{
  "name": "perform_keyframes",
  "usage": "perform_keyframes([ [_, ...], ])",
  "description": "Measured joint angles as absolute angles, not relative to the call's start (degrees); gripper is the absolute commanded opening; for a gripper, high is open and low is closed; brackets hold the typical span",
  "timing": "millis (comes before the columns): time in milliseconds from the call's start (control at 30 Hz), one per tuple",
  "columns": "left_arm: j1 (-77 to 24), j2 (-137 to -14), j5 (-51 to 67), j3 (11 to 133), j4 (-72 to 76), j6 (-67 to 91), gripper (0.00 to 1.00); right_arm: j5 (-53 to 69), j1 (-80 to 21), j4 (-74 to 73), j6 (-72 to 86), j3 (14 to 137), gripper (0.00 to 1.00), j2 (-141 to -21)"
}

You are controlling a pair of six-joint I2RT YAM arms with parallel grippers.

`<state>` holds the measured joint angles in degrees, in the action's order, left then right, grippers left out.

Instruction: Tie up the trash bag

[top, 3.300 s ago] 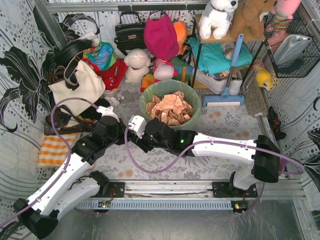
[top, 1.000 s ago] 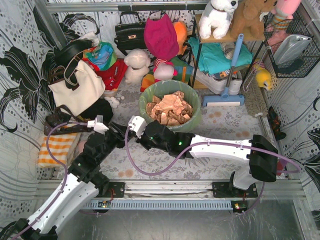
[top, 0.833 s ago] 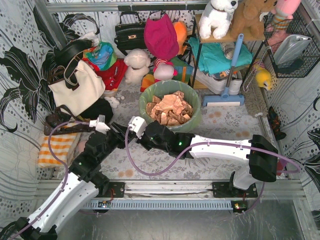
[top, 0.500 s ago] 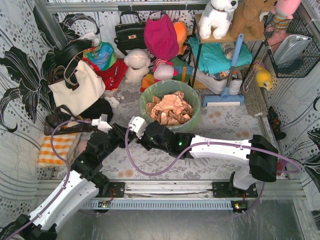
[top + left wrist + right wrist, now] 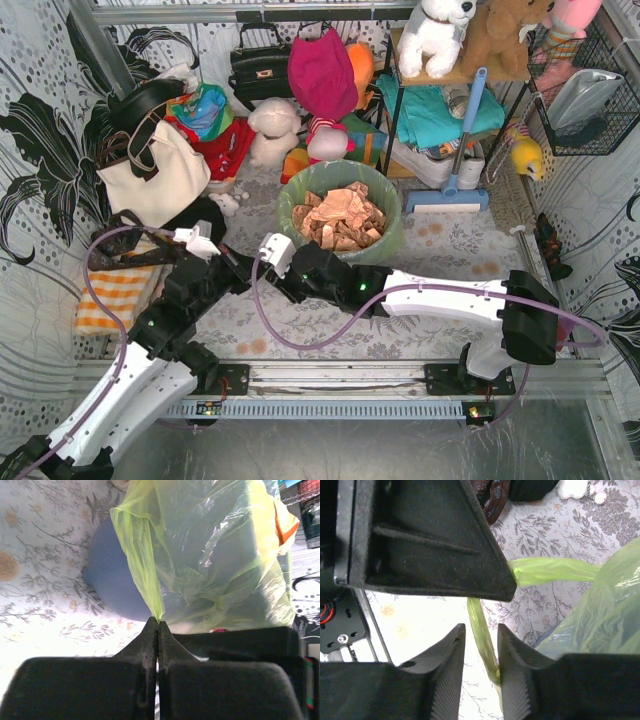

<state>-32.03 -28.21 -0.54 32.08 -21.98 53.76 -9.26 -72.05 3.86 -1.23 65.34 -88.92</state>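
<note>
On the flower-patterned desk [image 5: 440,240], toward its far middle, stands the round blue-grey bin [image 5: 107,580], and the trash bag [image 5: 210,555] lines it, with tan crumpled scraps filling its open mouth. Both arms reach in from the near edge and meet just left of the bin. The left pincer [image 5: 158,625] is closed tight, nipping a drawn-out corner of the green film at its very tips. The right pincer [image 5: 481,630] has its jaws a little apart, and a thin twisted green strip [image 5: 482,630] runs down between them without being clamped. The likeliest trouble is that this loose strip slides out of the right jaws before they bite, leaving nothing to cross over. The left hold is only at the tips, so a harder pull could tear the thin film, slip off it, or drag the light bin over toward the near left. The two pincers also sit very close and could knock together. The bag itself stands upright, long axis vertical and mouth up, while its pulled corner stretches taut from the rim out to the near left.
</note>
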Motion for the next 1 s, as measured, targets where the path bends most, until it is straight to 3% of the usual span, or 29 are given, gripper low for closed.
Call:
perform_keyframes([
  [33,-32.0,-28.0,-0.7,32.4,-22.3,52.6,0.00,-9.0,-72.1,3.4,-0.7,65.4,0.50,-88.6],
  [133,-32.0,-27.9,-1.7,33.0,-23.8,50.1,0.00,-7.9,-72.1,0.5,0.9,67.0,0.54,-87.1],
  [400,-32.0,-31.2,-4.1,33.1,-26.7,46.6,0.00,-7.3,-72.1,-4.1,5.6,72.8,0.55,-77.1],
  [600,-32.0,-32.5,-6.2,33.3,-25.7,45.3,0.00,-18.4,-70.6,-7.6,8.6,75.9,0.55,-68.4],
  [833,-32.0,-37.5,-6.9,34.8,-21.3,44.1,0.00,-24.4,-50.5,-14.9,15.7,76.9,0.55,-64.3],
  [1000,-32.0,-43.3,-7.1,37.6,-18.5,42.8,0.00,-19.8,-33.3,-20.3,19.5,74.8,0.55,-63.5],
])
